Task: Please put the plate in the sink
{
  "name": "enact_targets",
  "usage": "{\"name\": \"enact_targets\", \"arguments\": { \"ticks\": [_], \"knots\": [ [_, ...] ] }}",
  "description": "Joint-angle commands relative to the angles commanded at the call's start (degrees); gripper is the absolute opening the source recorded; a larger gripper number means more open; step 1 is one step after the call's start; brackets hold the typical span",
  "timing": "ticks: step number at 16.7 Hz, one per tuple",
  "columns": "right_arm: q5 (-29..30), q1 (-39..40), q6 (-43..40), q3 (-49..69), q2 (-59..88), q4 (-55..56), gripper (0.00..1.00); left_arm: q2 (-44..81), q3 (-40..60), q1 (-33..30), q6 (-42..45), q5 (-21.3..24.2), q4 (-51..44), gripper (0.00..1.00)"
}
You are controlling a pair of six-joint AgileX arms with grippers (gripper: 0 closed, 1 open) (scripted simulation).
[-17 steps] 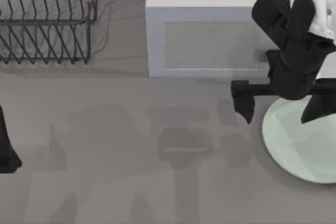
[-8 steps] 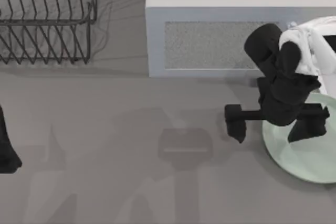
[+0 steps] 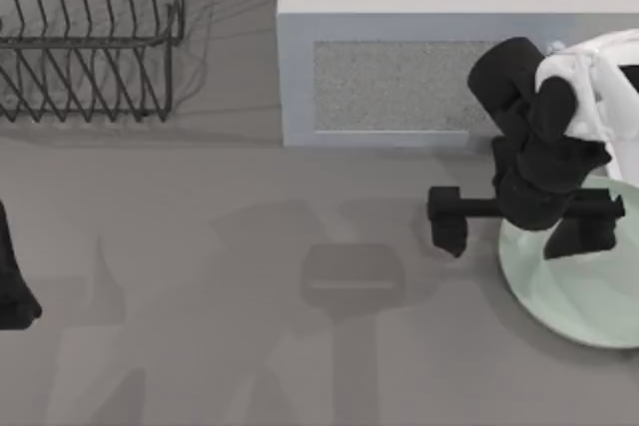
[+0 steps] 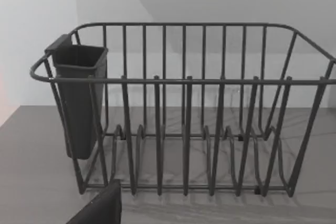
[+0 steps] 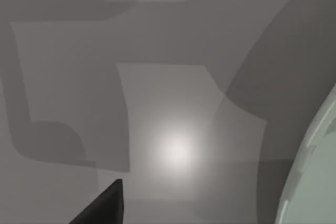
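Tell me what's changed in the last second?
The right gripper came down from beside the microwave and now straddles the plate's left rim, fingers wide open, gripping nothing. The plate, the dish rack and the left arm stayed put.

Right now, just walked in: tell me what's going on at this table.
The right gripper is open and hangs over the left edge of the pale green plate, which lies flat on the table in front of the microwave. One finger is over the plate, the other over bare table. The plate is not gripped. The left arm sits parked at the table's left edge, near the dish rack.
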Motion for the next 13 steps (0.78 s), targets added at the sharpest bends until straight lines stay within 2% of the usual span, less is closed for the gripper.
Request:
{"name": "enact_targets", "arguments": {
  "ticks": [12,13],
  "knots": [
    [0.0,0.0,0.0,0.0,0.0,0.0,0.02,0.0,0.0,0.0,0.0,0.0,0.0,1.0],
    [0.0,0.0,0.0,0.0,0.0,0.0,0.0,0.0,0.0,0.0,0.0,0.0,0.0,1.0]
  ]
}}
